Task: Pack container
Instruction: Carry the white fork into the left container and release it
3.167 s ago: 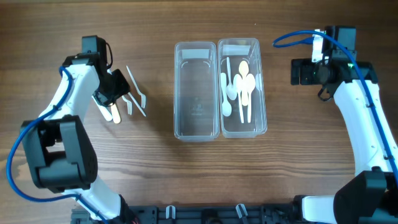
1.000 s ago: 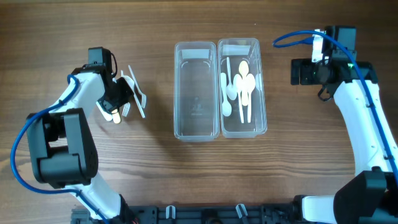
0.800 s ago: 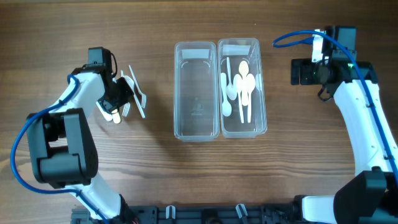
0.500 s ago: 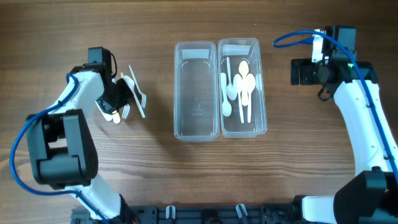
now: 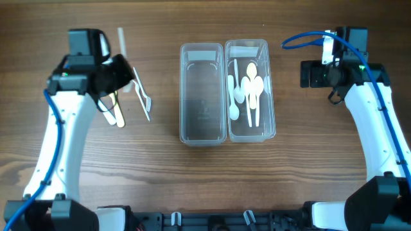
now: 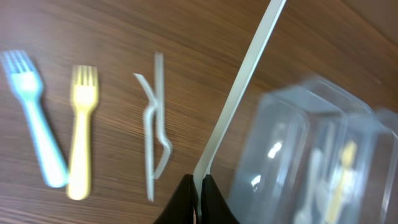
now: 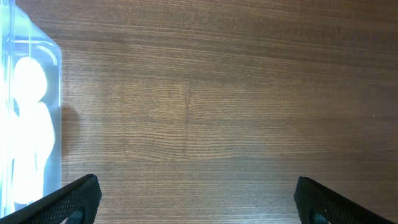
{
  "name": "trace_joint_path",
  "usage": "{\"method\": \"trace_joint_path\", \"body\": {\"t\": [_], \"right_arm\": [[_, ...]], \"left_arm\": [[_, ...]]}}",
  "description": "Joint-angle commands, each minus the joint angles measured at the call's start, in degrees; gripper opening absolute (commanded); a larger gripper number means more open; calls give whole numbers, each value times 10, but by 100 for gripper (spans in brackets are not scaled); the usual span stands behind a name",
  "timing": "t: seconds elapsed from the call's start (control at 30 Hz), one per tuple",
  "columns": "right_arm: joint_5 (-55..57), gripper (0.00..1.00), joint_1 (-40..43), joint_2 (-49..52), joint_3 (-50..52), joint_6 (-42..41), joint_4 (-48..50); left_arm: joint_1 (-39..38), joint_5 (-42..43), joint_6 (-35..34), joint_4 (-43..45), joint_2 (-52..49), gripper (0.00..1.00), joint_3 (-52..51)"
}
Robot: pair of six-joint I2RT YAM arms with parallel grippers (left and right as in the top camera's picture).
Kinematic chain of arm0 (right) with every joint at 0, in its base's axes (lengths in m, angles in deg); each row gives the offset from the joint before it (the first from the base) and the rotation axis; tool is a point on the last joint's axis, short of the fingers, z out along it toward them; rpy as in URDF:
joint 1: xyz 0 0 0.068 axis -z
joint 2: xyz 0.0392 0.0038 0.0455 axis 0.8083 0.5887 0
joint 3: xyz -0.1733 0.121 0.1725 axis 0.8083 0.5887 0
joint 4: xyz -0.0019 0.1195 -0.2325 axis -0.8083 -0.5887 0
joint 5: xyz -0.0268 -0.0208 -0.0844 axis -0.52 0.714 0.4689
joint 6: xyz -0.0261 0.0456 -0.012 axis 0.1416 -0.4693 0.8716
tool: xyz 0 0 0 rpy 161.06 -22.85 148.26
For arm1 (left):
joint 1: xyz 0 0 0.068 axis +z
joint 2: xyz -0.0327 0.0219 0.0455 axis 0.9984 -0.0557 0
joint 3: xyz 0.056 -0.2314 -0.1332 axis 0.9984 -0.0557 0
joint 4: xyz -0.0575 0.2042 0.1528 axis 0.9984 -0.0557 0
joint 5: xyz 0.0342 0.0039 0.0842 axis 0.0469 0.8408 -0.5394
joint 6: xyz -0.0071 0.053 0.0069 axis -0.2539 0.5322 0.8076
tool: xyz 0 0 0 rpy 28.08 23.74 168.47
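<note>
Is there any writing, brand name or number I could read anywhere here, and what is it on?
No readable text anywhere.
Empty container: a faint moulded mark on its floor, too small to read.
Container of spoons and table: nothing written.

Left container (image 5: 203, 125) and right container (image 5: 247, 46) side by side on the table (image 5: 308, 167)

The two touch along their long sides at the table's middle. Spoons (image 5: 247, 90) lie lengthwise in the right container. Left of both, on the table, two forks (image 6: 81, 143) lie side by side, with two thinner pieces (image 6: 155, 134) between them and the containers. Above these, the left gripper (image 6: 199, 186) holds a utensil (image 6: 239, 93), free end toward the far edge
</note>
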Motion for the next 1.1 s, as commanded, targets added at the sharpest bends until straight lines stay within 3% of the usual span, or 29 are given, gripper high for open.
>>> {"method": "trace_joint_path", "body": {"t": [0.0,0.27,0.5,0.57,0.63,0.77,1.07], "right_arm": [[11,100,1,-8,-10,5,0],[11,100,1,-8,-10,5,0],[11,100,1,-8,-10,5,0],[12,100,1,-8,-10,5,0],[11,100,1,-8,-10,5,0],[11,99,1,-8,-10,5,0],[12,100,1,-8,-10,5,0]], "left_arm": [[-81,15,3,2,-6,4,5],[-222,13,3,91,-74,4,5],[-247,-10,-35,90,-146,5,5],[-246,-6,-45,89,-160,13,5],[-246,3,-46,92,-164,35,5],[-246,24,-46,110,-159,48,5],[-204,19,-46,111,-78,45,19]]}}
